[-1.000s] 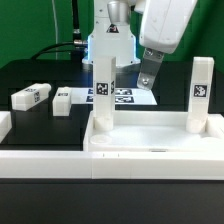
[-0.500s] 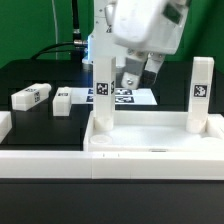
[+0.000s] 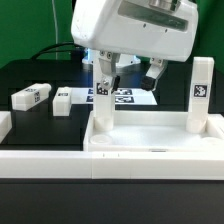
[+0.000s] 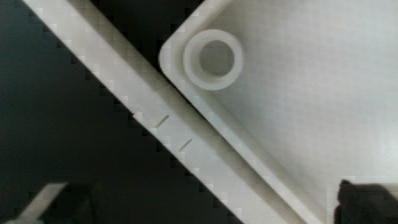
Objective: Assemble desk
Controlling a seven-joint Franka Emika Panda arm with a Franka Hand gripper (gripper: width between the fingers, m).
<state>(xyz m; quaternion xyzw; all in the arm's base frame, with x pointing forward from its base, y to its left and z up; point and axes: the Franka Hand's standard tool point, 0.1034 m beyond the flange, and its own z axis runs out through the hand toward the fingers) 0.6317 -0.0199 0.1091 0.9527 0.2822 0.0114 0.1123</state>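
The white desk top (image 3: 150,128) lies at the front with two tagged legs standing upright in its sockets, the left leg (image 3: 103,95) and the right leg (image 3: 201,92). Two more loose legs (image 3: 32,96) (image 3: 62,100) lie on the black table at the exterior view's left. My gripper (image 3: 132,72) hangs open and empty above the desk top, between the two upright legs and close to the left one. In the wrist view the gripper (image 4: 205,205) has its dark fingertips (image 4: 43,202) wide apart over a corner of the desk top (image 4: 311,110) with an empty round socket (image 4: 215,58).
The marker board (image 3: 128,96) lies behind the desk top. A long white rail (image 3: 45,160) runs along the front and shows as a slanted strip in the wrist view (image 4: 134,95). A white block (image 3: 4,123) sits at the left edge.
The hand has swung from the exterior view's right toward the left and nearer the camera, turning so both fingers point down over the desk top. It stays open.
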